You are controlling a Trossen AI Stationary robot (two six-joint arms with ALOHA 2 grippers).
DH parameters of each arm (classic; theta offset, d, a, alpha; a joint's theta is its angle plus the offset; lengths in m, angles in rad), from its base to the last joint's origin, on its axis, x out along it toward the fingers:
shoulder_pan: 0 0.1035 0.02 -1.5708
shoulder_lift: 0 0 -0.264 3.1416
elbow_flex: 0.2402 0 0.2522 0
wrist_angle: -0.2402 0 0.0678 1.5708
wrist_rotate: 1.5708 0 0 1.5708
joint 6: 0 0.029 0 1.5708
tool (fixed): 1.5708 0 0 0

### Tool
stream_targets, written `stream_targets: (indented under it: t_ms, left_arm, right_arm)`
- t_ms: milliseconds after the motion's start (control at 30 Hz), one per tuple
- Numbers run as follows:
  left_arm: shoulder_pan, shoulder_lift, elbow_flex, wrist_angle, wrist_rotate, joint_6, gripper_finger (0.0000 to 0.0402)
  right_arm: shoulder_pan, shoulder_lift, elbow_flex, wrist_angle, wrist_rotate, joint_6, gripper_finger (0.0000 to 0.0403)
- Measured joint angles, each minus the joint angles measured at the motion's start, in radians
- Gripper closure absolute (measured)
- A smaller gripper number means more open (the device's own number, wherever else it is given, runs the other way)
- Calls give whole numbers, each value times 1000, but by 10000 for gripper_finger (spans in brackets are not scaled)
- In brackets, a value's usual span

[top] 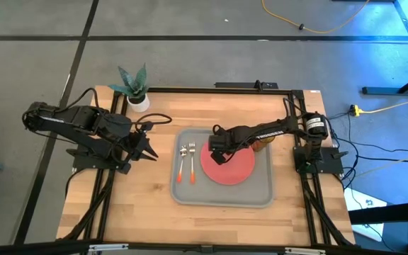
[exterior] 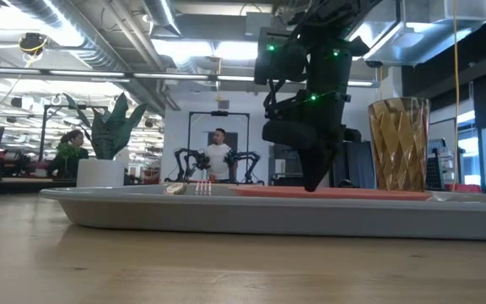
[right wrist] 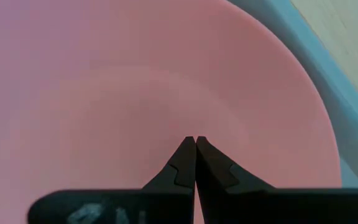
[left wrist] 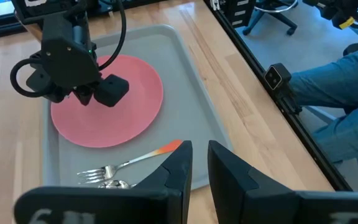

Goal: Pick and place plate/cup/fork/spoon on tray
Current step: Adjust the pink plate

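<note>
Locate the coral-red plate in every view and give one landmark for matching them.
High view: the plate lies on the tray's right half.
Low view: a thin red strip on the tray, beside the cup.
Left wrist view: in the upper left, beyond the fork.
Right wrist view: fills the picture.
Landmark: the right gripper, fingers shut, over the plate.

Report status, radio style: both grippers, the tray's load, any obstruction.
Right gripper fingers shut, empty, over the plate. Left gripper parked off the tray. Fork, spoon, cup aboard. Nothing in the way.
</note>
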Motion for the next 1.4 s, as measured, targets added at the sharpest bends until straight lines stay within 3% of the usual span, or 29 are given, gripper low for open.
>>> stream_targets:
  t_ms: [1400]
  left_arm:
    - [0,0,0,0,1,-6,356]
  right_arm:
    - [-3,46,4,15,-9,101,397]
